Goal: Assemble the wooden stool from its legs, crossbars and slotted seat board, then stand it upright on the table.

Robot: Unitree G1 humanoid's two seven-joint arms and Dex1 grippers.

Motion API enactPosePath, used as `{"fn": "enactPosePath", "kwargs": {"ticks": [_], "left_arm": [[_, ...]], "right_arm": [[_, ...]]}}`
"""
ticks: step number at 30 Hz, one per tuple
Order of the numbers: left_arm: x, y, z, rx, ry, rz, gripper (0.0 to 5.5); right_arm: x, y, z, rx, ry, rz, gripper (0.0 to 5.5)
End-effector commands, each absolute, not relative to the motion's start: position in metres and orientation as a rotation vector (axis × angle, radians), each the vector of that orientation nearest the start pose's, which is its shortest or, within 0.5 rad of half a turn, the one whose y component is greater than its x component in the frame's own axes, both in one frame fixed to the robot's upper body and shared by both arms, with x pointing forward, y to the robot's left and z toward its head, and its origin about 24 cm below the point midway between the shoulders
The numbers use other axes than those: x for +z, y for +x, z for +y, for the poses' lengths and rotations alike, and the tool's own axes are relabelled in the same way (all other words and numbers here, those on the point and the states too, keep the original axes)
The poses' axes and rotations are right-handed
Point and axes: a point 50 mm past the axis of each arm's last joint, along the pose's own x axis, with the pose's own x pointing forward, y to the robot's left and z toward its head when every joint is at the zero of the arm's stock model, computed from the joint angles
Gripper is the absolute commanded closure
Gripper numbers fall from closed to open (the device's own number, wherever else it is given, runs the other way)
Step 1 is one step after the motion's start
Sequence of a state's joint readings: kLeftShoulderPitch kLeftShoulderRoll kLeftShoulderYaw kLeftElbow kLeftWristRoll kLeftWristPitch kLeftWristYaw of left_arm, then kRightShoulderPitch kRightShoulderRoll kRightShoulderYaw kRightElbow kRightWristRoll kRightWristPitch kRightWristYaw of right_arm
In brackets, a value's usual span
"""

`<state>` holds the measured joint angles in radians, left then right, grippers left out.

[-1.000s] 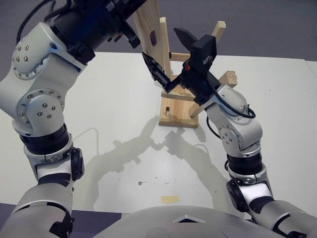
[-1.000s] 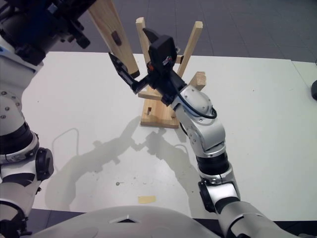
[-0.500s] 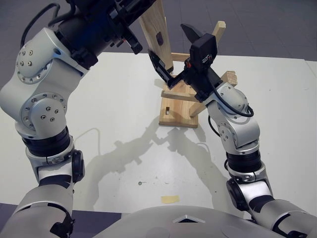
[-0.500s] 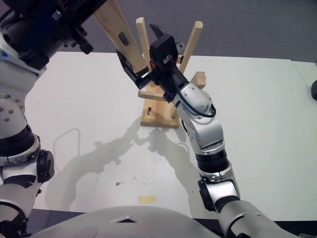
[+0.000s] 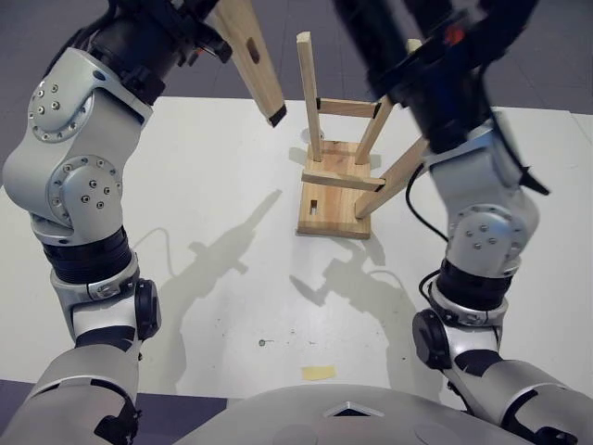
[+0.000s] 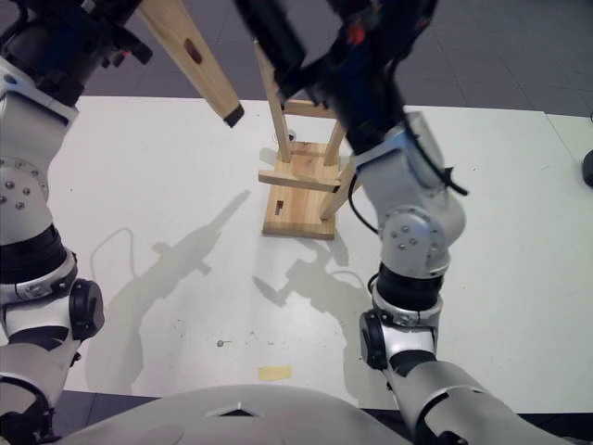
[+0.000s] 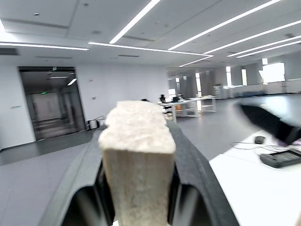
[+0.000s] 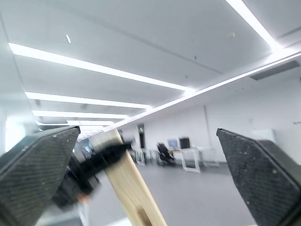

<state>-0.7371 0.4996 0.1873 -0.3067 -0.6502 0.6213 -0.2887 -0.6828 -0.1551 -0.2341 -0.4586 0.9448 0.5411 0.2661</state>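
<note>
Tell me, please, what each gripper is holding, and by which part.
The left gripper is shut on a wooden leg near its upper end; the right gripper is open and holds nothing.

Stool leg (image 7: 136, 160) (in end effector (image 7: 138, 136))

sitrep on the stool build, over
left gripper shut on loose pale wooden leg, held high. right gripper open, above the upside-down three-legged wooden stool. nothing in the way.
</note>
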Motion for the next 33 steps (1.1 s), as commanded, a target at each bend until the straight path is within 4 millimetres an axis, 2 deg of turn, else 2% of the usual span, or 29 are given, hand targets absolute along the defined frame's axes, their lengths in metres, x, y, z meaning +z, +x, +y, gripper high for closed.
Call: {"fn": "enactPosePath", "kwargs": {"ticks": [1,4,6,9,12,18,23,27,33], "left_arm": [[0.288,0.297,0.195,-0.457,0.077,-0.374,4.48],[0.271,0.295,0.201,-0.448,0.094,-0.286,4.48],[0.26,0.294,0.202,-0.45,0.083,-0.253,4.48],[0.253,0.294,0.198,-0.461,0.057,-0.235,4.48],[0.251,0.293,0.19,-0.514,0.044,-0.242,4.48],[0.245,0.293,0.177,-0.587,0.029,-0.234,4.48],[0.238,0.293,0.179,-0.571,0.013,-0.212,4.48],[0.229,0.294,0.173,-0.583,-0.026,-0.2,4.48],[0.217,0.295,0.164,-0.566,-0.113,-0.185,4.48]], "right_arm": [[0.307,0.249,-0.182,0.86,0.387,-0.662,0.1],[0.272,0.246,-0.216,0.873,0.116,-0.413,0.1],[0.243,0.24,-0.228,0.942,-0.07,-0.198,0.1],[0.222,0.233,-0.232,1.048,-0.141,-0.028,0.1],[0.214,0.236,-0.224,1.115,-0.148,-0.001,0.1],[0.195,0.255,-0.205,1.138,-0.172,-0.021,0.1],[0.191,0.241,-0.192,1.255,-0.142,0.037,0.1],[0.199,0.229,-0.179,1.296,-0.09,0.016,0.1],[0.189,0.223,-0.166,1.228,-0.043,-0.005,0.1]]}}
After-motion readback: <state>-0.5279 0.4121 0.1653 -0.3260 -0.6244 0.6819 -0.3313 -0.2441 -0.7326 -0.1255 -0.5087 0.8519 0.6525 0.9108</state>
